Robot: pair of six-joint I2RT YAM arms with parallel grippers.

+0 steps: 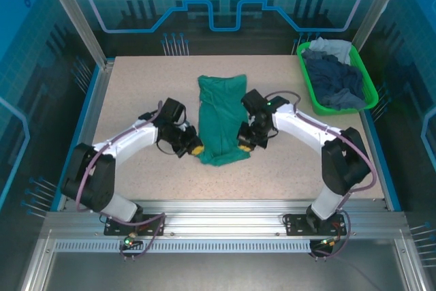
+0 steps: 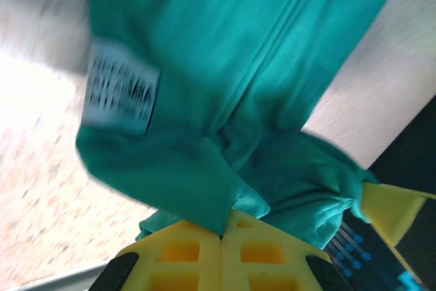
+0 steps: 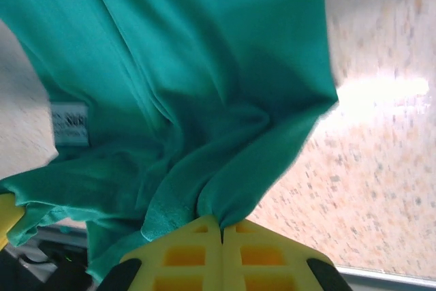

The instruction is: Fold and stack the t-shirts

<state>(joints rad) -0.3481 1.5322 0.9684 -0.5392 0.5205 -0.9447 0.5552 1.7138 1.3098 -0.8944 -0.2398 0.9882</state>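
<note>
One teal shirt [image 1: 221, 117] lies as a long strip left of the basket [image 1: 308, 80], well apart from it. The left gripper [image 1: 195, 148] and right gripper [image 1: 243, 144] are each pinched tight on a corner of one short end. The cloth is light, limp and bunches readily. Corner holds suit folding best.

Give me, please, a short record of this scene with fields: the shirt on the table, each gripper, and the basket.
shirt on table: teal t-shirt, lying as a narrow strip in the middle of the table
tag: white tag near the shirt's near end
left gripper: left gripper shut on the near left edge of the teal t-shirt
right gripper: right gripper shut on the near right edge
basket: green basket at the far right, holding navy shirts and a pale grey-blue shirt
</note>
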